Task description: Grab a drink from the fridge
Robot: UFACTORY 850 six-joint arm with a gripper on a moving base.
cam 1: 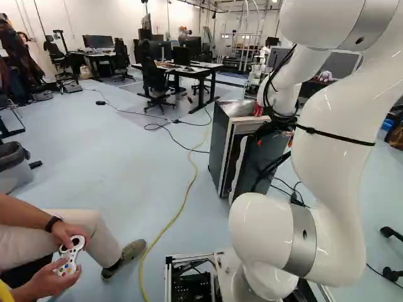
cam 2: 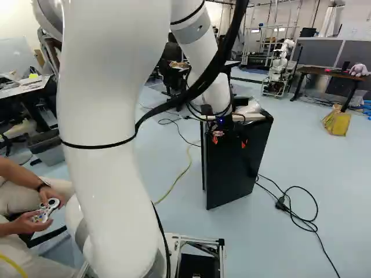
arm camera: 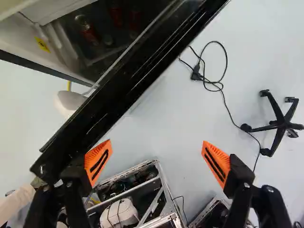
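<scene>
Two-fingered black orange-padded tool (arm camera: 156, 143) stands spread apart; wrong sideways push may swing flat black fridge door (cam 2: 235, 168) shut.

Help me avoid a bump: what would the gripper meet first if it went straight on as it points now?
Probably the floor, seen ahead between the open fingers of the gripper. The black fridge door runs close beside that line, though; depth is unclear, so one finger might brush it.
</scene>
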